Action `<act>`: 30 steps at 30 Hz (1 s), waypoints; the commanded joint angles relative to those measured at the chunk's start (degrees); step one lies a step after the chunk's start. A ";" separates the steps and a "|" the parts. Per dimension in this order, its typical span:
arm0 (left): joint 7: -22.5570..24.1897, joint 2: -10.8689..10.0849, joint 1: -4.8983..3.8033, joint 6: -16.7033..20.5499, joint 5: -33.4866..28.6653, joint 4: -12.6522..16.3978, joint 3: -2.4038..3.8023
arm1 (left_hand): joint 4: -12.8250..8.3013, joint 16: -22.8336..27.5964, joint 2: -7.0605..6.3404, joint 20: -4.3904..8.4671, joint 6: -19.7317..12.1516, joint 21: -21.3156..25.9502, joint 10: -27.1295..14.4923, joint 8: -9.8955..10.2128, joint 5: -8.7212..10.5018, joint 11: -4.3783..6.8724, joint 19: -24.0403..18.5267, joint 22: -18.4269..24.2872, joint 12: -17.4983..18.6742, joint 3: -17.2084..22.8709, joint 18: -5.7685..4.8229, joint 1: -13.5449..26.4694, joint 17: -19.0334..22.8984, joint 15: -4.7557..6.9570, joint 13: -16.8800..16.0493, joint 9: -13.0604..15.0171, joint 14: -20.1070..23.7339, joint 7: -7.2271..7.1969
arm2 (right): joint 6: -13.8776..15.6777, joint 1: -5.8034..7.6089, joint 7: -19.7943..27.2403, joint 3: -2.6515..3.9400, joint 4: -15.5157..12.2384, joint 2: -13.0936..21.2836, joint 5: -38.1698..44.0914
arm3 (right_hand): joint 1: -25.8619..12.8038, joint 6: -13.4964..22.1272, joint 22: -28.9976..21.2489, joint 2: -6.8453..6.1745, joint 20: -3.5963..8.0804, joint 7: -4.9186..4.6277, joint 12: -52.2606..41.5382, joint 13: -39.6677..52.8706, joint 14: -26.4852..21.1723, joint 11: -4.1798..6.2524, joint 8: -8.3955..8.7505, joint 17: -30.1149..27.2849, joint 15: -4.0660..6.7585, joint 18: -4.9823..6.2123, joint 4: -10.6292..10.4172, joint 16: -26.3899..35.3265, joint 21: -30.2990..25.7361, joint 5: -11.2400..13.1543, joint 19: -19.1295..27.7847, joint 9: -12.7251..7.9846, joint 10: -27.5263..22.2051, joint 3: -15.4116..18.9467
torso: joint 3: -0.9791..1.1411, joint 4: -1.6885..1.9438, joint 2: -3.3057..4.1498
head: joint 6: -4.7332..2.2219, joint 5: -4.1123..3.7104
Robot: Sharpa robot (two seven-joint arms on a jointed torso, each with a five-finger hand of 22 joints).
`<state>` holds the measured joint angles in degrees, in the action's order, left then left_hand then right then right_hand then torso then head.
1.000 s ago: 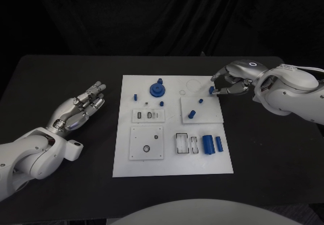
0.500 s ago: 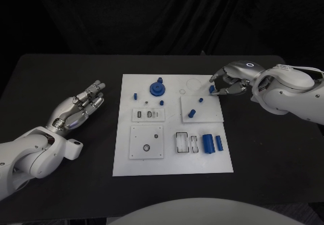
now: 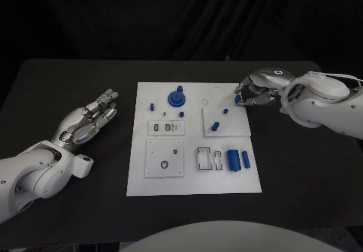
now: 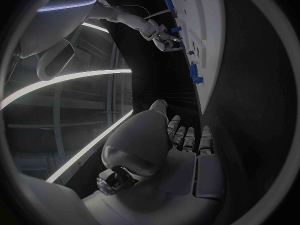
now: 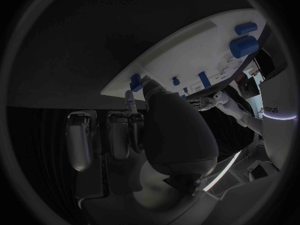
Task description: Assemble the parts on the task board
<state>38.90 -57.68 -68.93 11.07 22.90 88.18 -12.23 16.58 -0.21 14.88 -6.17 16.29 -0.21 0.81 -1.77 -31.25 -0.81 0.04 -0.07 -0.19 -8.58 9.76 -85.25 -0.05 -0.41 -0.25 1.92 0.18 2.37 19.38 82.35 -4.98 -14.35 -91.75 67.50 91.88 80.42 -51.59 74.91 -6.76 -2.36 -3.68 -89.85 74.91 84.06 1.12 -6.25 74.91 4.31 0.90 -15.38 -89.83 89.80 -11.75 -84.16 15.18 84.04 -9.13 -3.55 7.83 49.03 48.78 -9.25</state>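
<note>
1. The right hand (image 3: 256, 95) hangs at the far right edge of the task board (image 3: 193, 184), its fingers curled in around a small blue peg (image 3: 237, 99). It appears pinched at the fingertips, just over the board's rim.
2. The left hand (image 3: 89, 119) lies off the board on the black table (image 3: 75, 79), palm turned inward, fingers close together and nothing in it.
3. The board is a flat white plate in the middle of the table, with three raised white plates on it. It looks stiff and is unlikely to shift under light pushes.
4. The largest blue part, a round disc with a post (image 3: 177, 97), stands near the far edge. It probably takes a grip best by the post.
5. Two blue cylinders (image 3: 238, 159) lie side by side near the right edge, beside an outlined slot. They are smooth and round, so I judge they could roll or slip. A pinch across the middle seems safest.
6. A short blue pin (image 3: 215, 126) lies on the right raised plate, and smaller blue pegs (image 3: 151, 108) sit by the disc. All look light, hard and easy to drop.
7. The held peg is likewise tiny and rigid. Seating it will likely call for keeping it upright.
8. Writing: a dark word on the robot's white shell in the left wrist view, too warped to read with confidence.
</note>
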 commanded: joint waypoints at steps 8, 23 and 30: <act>9.04 0.06 -0.07 -0.74 -0.36 0.00 0.04 | -0.20 0.21 0.12 -0.45 0.00 0.21 0.05 -0.16 -0.37 -0.54 -0.04 0.07 -0.03 0.27 0.07 -0.61 0.05 -0.39 0.02 0.05 -0.18 0.32 | -0.36 -0.25 -1.37 0.02 0.27 -0.33 0.16 | 0.88 -3.11 15.09 0.52 0.41 0.16 -0.15 15.09 5.94 0.31 -2.51 15.09 0.29 -0.90 0.99 -0.17 0.20 -1.71 -5.84 2.17 5.96 0.27 | -0.04 0.01 -0.04 | 0.28 0.05; 9.02 0.01 -0.06 -0.85 -0.36 -0.11 0.04 | -0.21 0.21 0.07 -0.48 -0.03 0.21 0.03 -0.15 -0.25 -0.58 -0.04 0.07 -0.02 0.37 0.07 -0.84 0.05 -0.44 0.02 0.04 -0.18 0.38 | 1.32 -0.31 -1.14 0.02 0.26 -0.53 0.16 | 1.43 -4.42 15.09 1.90 0.62 0.36 -0.15 15.09 5.94 0.54 -6.39 15.09 0.44 -0.90 2.73 -0.17 0.20 -5.38 -5.84 6.99 5.96 0.54 | -0.01 0.01 -0.02 | 0.40 0.14; 9.46 0.14 -0.05 -1.10 -0.36 -0.91 0.04 | 0.00 0.21 -0.16 -0.56 -0.02 0.21 0.04 -0.15 0.12 -0.62 -0.04 0.07 -0.03 0.30 0.06 -0.89 0.05 -0.49 0.02 0.05 -0.18 0.41 | 4.54 -0.29 0.35 0.05 -0.11 -0.84 0.16 | 1.93 -4.40 15.09 2.40 0.62 0.37 -0.15 15.09 5.94 0.52 -8.02 15.09 0.48 -0.90 3.79 -0.17 0.20 -8.96 -5.84 9.47 5.96 0.15 | -0.01 0.00 0.01 | -0.60 0.10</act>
<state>38.90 -57.66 -68.93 10.72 22.83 87.33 -12.23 16.42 -0.21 14.81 -6.29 16.29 -0.21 1.02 -1.77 -31.22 -1.01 -0.08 -0.09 -0.19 -8.42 9.77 -85.79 -0.09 -0.62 -0.25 1.89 -0.03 2.37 20.87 82.20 -5.09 -14.34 -91.60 66.66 91.88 82.31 -55.59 74.90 -5.21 -2.16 -3.47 -89.85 74.91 84.06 1.12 -14.01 74.91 4.30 0.91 -11.95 -89.84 89.80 -20.42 -83.95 23.68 84.04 -9.02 -3.57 7.83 49.01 48.54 -9.11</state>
